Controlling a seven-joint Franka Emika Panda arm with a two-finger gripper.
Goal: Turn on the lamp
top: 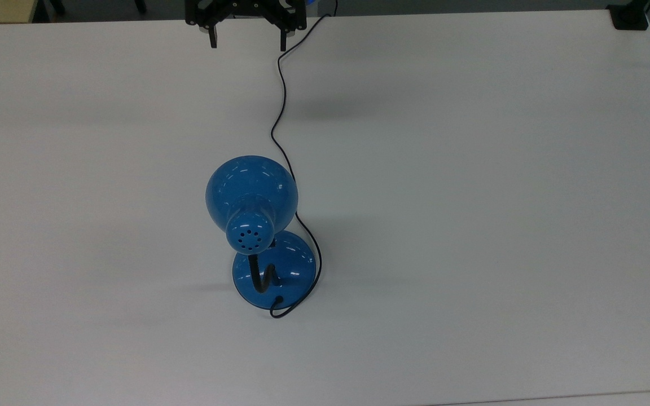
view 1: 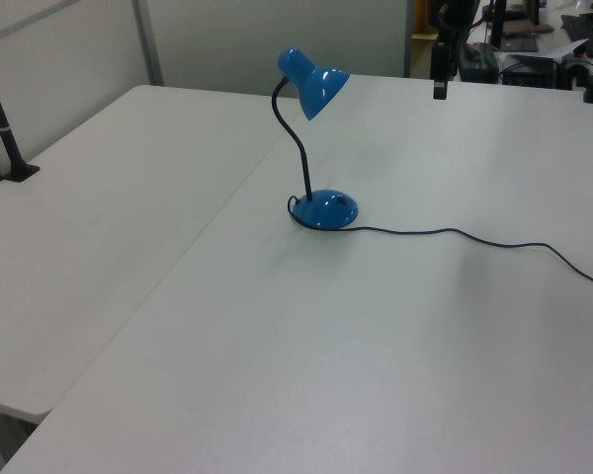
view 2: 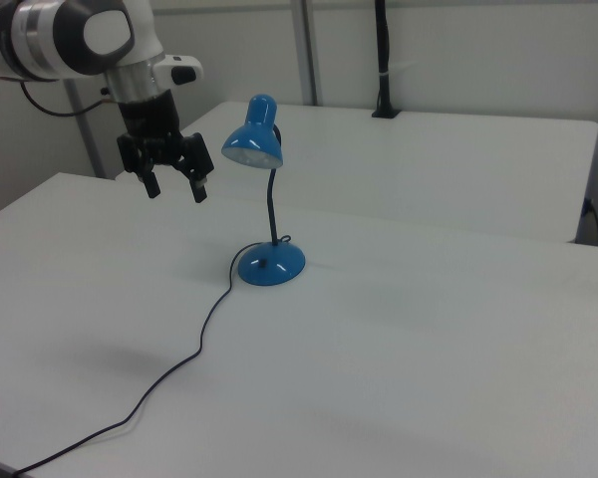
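No words, labels, brand marks, numbers or signs can be read on anything in the top, left or right view.

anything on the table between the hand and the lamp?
Only the lamp's black cord on bare white table, running between the hand and the lamp in the top view.

The black two-finger gripper (top: 247, 38) is cut off above its fingers by the top view's upper edge. The thin black cord (view 1: 474, 238) of the glossy blue desk lamp (view 1: 313, 148) runs off the left view's right edge.
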